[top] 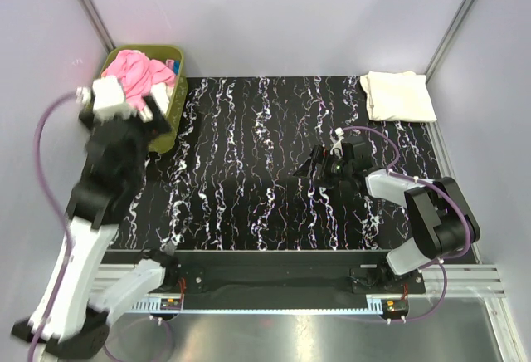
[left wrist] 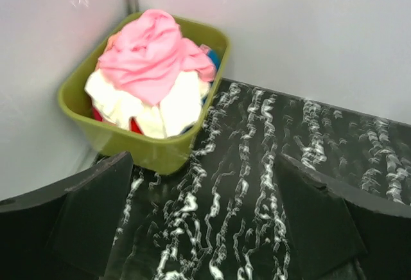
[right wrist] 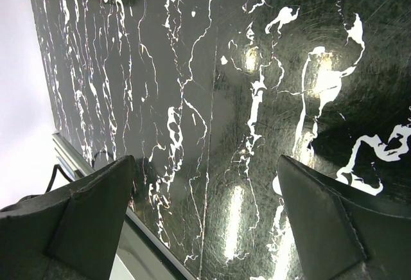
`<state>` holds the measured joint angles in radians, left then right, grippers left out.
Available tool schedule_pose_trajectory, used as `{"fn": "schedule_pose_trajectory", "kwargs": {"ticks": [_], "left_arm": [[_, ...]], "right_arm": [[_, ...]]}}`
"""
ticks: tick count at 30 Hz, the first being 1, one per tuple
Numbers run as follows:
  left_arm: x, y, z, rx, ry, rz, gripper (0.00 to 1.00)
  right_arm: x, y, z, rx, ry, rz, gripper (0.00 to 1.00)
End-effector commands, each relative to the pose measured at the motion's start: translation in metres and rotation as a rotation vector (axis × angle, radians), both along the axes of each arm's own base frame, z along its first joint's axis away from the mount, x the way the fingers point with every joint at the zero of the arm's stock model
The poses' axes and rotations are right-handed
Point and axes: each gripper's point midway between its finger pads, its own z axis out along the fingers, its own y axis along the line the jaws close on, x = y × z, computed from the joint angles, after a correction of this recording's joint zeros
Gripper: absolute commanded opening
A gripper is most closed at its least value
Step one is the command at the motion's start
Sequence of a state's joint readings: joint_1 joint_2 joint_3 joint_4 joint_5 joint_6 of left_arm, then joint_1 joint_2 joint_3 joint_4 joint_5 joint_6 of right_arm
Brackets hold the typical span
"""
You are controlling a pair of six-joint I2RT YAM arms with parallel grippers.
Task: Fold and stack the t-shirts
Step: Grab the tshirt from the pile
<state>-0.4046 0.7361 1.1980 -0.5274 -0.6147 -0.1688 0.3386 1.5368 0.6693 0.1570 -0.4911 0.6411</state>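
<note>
**Two open grippers, shirts in the bin and at the far corner**

Both arms hold nothing. The left arm rises from its base, stretched tall toward the far left corner and blurred in the top view. The left gripper (left wrist: 202, 177) has its jaws spread wide, with only the table (top: 249, 146) between them. Just ahead of the fingertips, toward the left finger, sits the olive bin (left wrist: 128, 140). It is heaped with a pink t-shirt (left wrist: 151, 52) lying on top of a white t-shirt (left wrist: 160, 103).

The right arm is folded at the elbow, its forearm low and reaching toward the table's middle. The right gripper (top: 311, 167) also has its jaws apart, over bare marbled surface. A folded cream t-shirt (top: 398, 96) lies well apart from those jaws, behind the wrist at the far right corner.
</note>
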Motion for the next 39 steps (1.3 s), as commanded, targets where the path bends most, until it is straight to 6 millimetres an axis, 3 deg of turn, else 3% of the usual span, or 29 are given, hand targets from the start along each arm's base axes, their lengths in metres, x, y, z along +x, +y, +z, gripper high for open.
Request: {"fn": "schedule_pose_trajectory", "kwargs": {"ticks": [1,2,3,4,5,6,7,8,9,12,13,18,21,28,30,32,33,35,36,38,39], "left_arm": [[0.061,0.001,-0.002,0.044,0.146,0.075,0.99],[0.072,0.002,-0.007,0.028,0.178,0.067,0.99],[0.082,0.008,0.003,-0.029,0.172,0.059,0.99],[0.108,0.011,-0.016,-0.047,0.244,0.074,0.99],[0.12,0.017,-0.022,-0.075,0.279,0.092,0.99],[0.127,0.031,-0.03,-0.132,0.332,0.124,0.99],[0.156,0.038,-0.031,-0.159,0.362,0.145,0.99],[0.163,0.052,-0.039,-0.204,0.411,0.162,0.99],[0.192,0.061,-0.042,-0.221,0.426,0.172,0.99],[0.221,0.091,-0.053,-0.243,0.456,0.22,0.99],[0.24,0.097,-0.057,-0.237,0.452,0.217,0.99],[0.279,0.132,-0.085,-0.223,0.446,0.251,0.99],[0.298,0.151,-0.116,-0.217,0.473,0.261,0.99],[0.323,0.189,-0.165,-0.232,0.504,0.287,0.98],[0.329,0.191,-0.172,-0.241,0.495,0.278,0.91],[0.333,0.186,-0.167,-0.253,0.477,0.246,0.77],[0.334,0.182,-0.159,-0.253,0.46,0.24,0.61],[0.335,0.173,-0.146,-0.233,0.432,0.233,0.47],[0.33,0.168,-0.125,-0.22,0.396,0.229,0.39],[0.329,0.15,-0.104,-0.192,0.365,0.213,0.31],[0.324,0.143,-0.082,-0.182,0.328,0.206,0.28]], "right_arm": [[0.01,0.006,0.013,0.014,-0.043,0.016,1.0],[0.01,0.006,0.013,0.013,-0.044,0.019,1.0],[0.011,0.007,0.014,0.016,-0.045,0.019,1.0],[0.011,0.006,0.013,0.013,-0.044,0.017,1.0],[0.011,0.006,0.013,0.015,-0.043,0.018,1.0],[0.01,0.007,0.013,0.015,-0.039,0.018,1.0],[0.011,0.006,0.012,0.012,-0.038,0.014,1.0],[0.01,0.006,0.011,0.011,-0.037,0.014,0.99],[0.012,0.006,0.012,0.011,-0.044,0.009,1.0],[0.011,0.005,0.012,0.015,-0.055,0.007,1.0],[0.011,0.005,0.012,0.017,-0.053,0.008,1.0],[0.011,0.009,0.01,0.031,-0.048,0.026,1.0],[0.012,0.011,0.011,0.043,-0.057,0.032,1.0],[0.012,0.014,0.009,0.058,-0.047,0.041,1.0],[0.013,0.014,0.009,0.063,-0.052,0.041,1.0],[0.012,0.015,0.009,0.065,-0.055,0.043,1.0],[0.013,0.015,0.009,0.066,-0.057,0.041,1.0],[0.013,0.015,0.009,0.068,-0.059,0.042,1.0],[0.013,0.016,0.009,0.069,-0.059,0.045,1.0],[0.013,0.015,0.009,0.069,-0.059,0.044,1.0],[0.013,0.015,0.009,0.069,-0.059,0.044,1.0]]}}
